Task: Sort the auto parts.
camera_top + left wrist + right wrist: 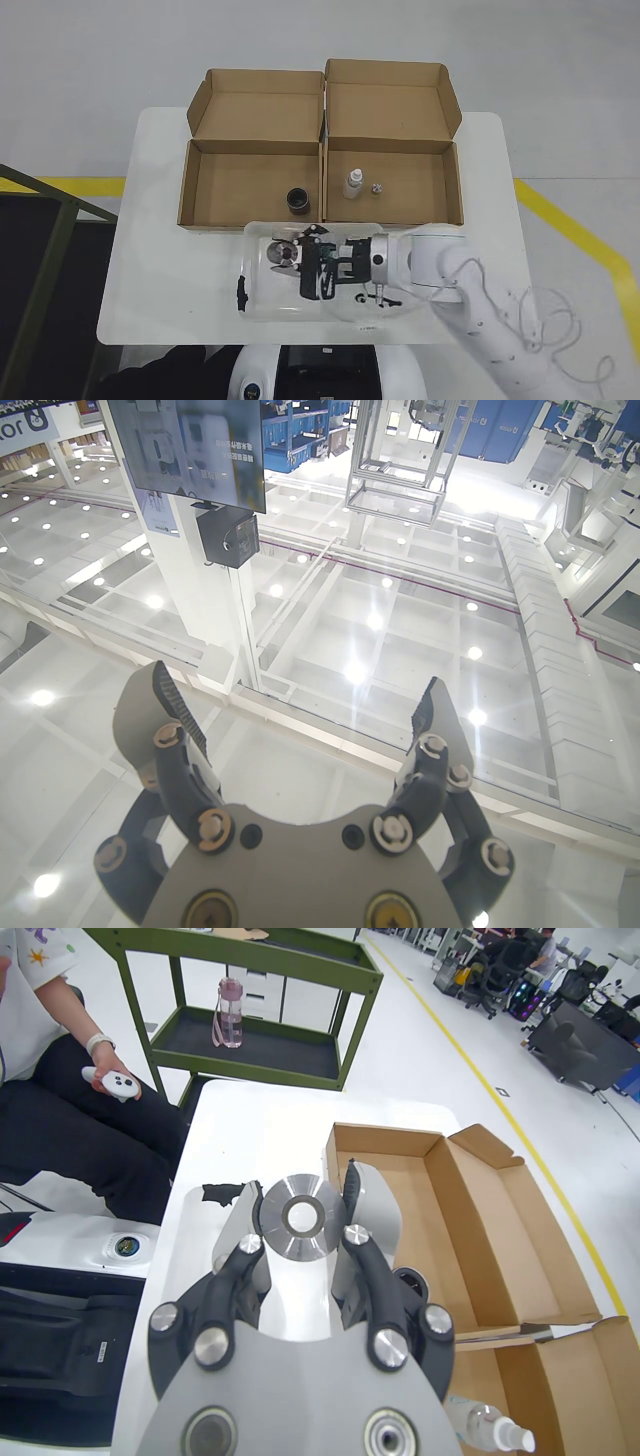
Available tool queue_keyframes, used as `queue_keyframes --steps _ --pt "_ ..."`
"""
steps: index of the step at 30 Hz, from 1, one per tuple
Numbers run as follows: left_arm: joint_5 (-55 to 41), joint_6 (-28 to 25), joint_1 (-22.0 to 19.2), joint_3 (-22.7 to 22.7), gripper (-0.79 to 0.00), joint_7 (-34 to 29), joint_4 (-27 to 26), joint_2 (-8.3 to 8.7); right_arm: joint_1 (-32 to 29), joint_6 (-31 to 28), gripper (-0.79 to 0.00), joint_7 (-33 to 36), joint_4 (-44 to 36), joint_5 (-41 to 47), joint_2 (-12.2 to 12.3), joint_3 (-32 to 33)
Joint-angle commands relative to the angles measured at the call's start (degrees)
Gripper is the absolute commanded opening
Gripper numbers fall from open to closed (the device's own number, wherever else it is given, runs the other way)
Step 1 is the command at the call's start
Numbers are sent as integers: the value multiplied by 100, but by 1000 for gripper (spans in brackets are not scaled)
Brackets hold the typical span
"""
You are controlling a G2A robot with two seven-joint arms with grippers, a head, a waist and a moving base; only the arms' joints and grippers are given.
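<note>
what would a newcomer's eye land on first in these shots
The right end effector is shut on a shiny metal disc with a hole in its middle, held over the clear tray at the near edge of the table. Behind the tray stand two open cardboard boxes side by side: the left box holds a black ring, the right box a small white bottle and a small metal piece.

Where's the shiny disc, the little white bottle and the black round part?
shiny disc (300,1246): right wrist view, on the flat face below its hole.
little white bottle (353,184): top view, on its body.
black round part (297,201): top view, on its dark top.
</note>
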Motion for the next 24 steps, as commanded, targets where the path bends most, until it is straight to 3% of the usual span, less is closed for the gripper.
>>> queue_keyframes --steps 1,24 --pt "0 0 0 0 0 0 0 0 -22 16 -785 -65 -67 71 19 122" --pt "0 0 0 0 0 0 0 0 -570 -346 -785 -1204 -684 1305 320 2147"
